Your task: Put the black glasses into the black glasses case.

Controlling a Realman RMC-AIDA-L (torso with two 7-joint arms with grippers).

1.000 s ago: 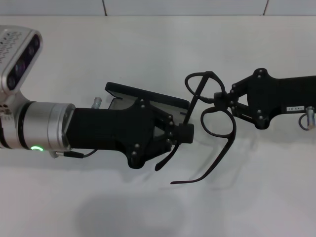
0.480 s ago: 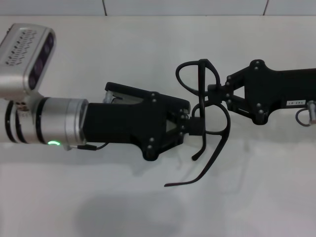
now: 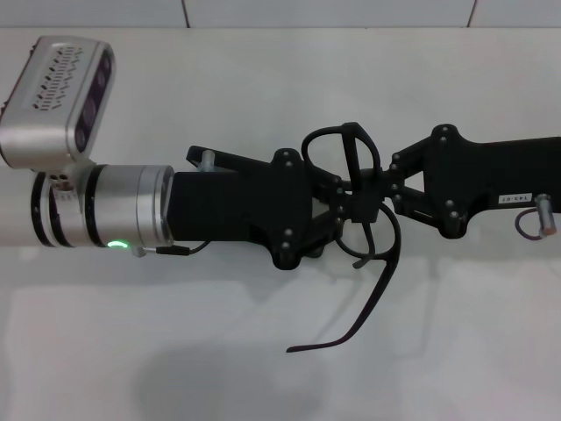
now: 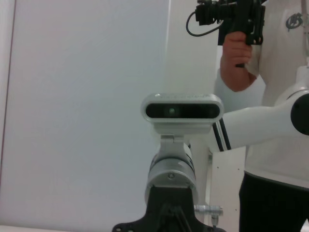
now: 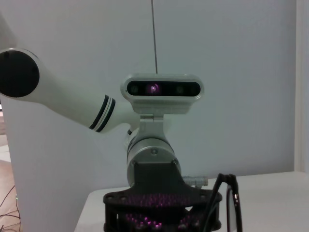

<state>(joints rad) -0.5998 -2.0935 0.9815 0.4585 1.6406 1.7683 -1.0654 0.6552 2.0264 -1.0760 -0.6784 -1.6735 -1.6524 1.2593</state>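
Where the two arms meet over the white table point(image 3: 263, 368), we count one pair of black glasses point(image 3: 355, 189), one black glasses case point(image 3: 200, 155) and two grippers.

Left gripper point(image 3: 344, 210): arm reaches in level from the left edge, silver wrist and camera housing trailing behind, black fingers pointing right. Its tip meets the frame of the glasses at the middle; whether the fingers are pressed together on the frame we cannot tell, since the black parts overlap there.

Right gripper point(image 3: 372, 197): arm reaches in from the right edge, also level, fingers pointing left, pinched onto the glasses near the bridge. The two tools sit nose to nose, touching or nearly so.

Glasses: held up off the table, frame turned face-on, one lens ring showing on each side of the grippers, one temple arm curving down toward the near side and ending free above the table.

Case: almost wholly hidden beneath the left arm; only a far-left corner of it shows. Open or shut, we cannot tell.

Right wrist view shows the left arm's wrist facing it, with the glasses point(image 5: 231, 203) upright beside it.
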